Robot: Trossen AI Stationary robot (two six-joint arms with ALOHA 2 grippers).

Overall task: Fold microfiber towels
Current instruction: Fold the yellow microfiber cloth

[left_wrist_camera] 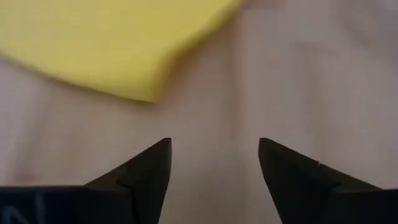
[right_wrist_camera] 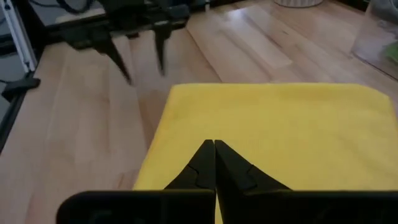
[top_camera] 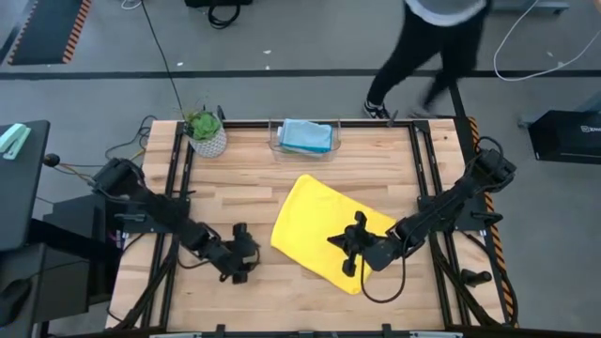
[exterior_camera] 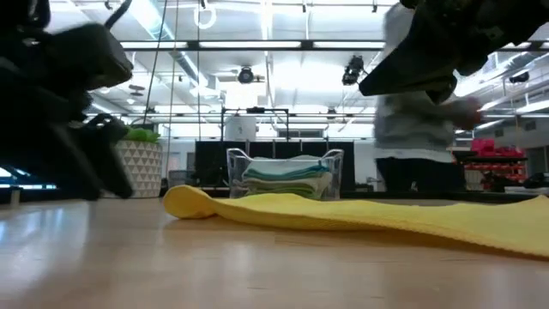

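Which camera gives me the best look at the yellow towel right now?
The high view: the whole yellow towel lies flat, its outline clear. The low view shows only its edge-on profile, the left wrist view one corner, the right wrist view its top past the shut right gripper.

- Your left arm reaches in from the table's left side, elbow bent, forearm angled toward the table's middle.
- Your left gripper (top_camera: 246,265) sits low over the near-left part of the table; its wrist view shows the two dark fingers (left_wrist_camera: 140,177) spread wide apart with nothing between them.
- Your right arm comes in from the right edge, stretched diagonally toward the centre.
- Your right gripper (top_camera: 349,252) points toward the left arm, its fingertips (right_wrist_camera: 214,149) pressed together into a single point, jaws fully closed.
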